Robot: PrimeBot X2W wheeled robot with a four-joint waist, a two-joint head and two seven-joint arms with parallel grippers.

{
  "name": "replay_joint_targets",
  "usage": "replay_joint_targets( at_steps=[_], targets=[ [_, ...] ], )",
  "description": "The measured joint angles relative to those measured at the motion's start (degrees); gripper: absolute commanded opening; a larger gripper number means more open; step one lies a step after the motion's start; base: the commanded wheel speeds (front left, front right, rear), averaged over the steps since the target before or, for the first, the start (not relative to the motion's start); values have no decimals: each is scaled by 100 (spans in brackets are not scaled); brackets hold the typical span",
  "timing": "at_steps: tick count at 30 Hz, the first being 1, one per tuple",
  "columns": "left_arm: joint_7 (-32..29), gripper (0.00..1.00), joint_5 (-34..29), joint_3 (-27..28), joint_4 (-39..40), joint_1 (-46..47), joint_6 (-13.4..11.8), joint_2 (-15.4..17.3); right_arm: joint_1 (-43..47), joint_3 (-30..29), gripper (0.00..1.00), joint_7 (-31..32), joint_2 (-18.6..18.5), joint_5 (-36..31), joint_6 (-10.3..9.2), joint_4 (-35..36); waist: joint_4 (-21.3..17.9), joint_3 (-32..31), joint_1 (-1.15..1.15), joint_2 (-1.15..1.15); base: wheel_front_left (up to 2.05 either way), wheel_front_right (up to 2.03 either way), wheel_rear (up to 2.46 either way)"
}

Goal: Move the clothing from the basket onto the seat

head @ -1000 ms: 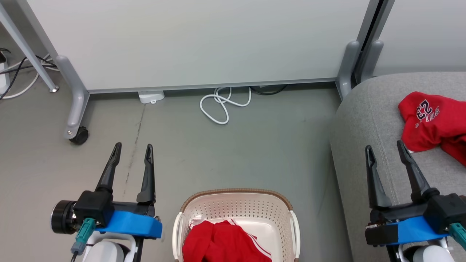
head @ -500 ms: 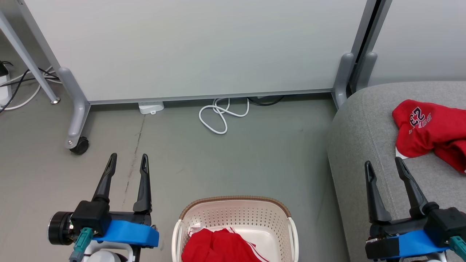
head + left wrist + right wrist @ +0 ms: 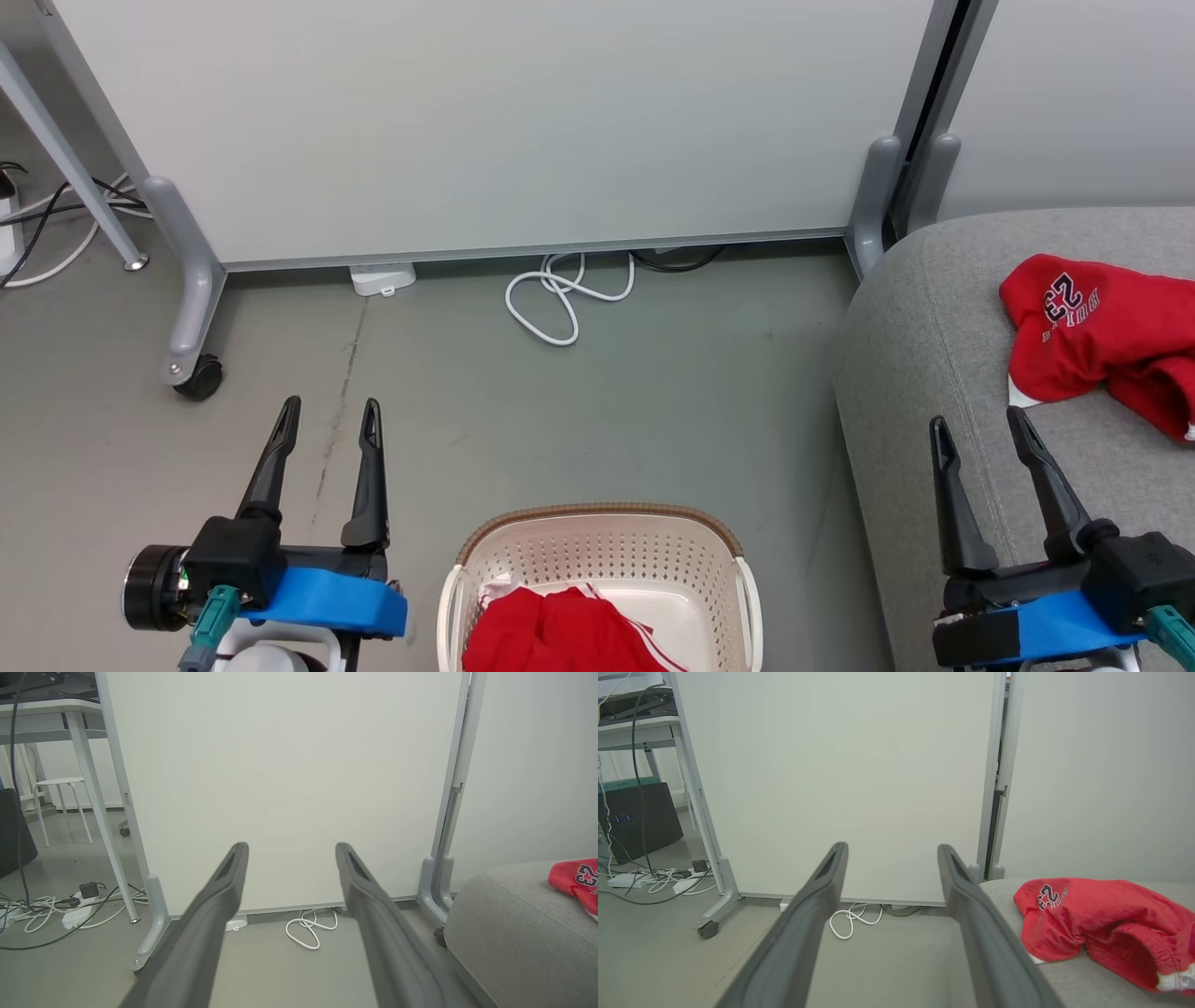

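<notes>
Basket (image 3: 597, 551) and its red garment (image 3: 551, 635) cut off by bottom edge; sofa garment (image 3: 1102, 336) cropped at right.

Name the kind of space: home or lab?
Probably a lab or office mock-up, not a home: wheeled partition panel, loose white cable on the bare floor, with a grey sofa and laundry basket as props.

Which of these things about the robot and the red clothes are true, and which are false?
1. A red garment lies on the grey sofa. True.
2. The basket is empty. False: red clothing lies in it.
3. The left gripper and the right gripper are both open, holding nothing. True.
4. The basket stands on the sofa. False: it stands on the floor beside the sofa.
</notes>
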State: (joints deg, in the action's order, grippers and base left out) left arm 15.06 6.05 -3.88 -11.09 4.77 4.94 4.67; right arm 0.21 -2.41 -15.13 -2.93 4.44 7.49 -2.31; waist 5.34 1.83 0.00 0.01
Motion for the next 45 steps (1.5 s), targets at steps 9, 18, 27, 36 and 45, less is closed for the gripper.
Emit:
replay_joint_targets(
  at_steps=[9, 18, 27, 36, 45],
  targets=[
    [0, 100, -136, -144, -236, 241, 125, 68, -42, 23, 100, 0, 0, -8, 0, -9, -53, 57, 0, 0, 0, 0, 0],
    [1, 100, -258, -890, -828, 922, 218, 361, -299, 76, 100, -1, 2, -40, 0, 68, -190, 363, 0, 0, 0, 0, 0],
    [1, 100, -90, -2095, -1745, 1800, 249, 676, -767, 171, 100, 0, 4, -193, 0, 226, -340, 1038, 0, -1, 0, 0, 0],
    [0, 100, 46, -3382, -2973, 2608, 250, 858, -1257, 275, 100, 0, 5, -323, 0, 346, -480, 1850, 1, 0, 0, 0, 0],
    [0, 100, 145, -4608, -4128, 3411, 250, 933, -1658, 394, 100, 0, 7, -392, 0, 466, -654, 2579, 1, -1, 0, 0, 0]
  ],
)
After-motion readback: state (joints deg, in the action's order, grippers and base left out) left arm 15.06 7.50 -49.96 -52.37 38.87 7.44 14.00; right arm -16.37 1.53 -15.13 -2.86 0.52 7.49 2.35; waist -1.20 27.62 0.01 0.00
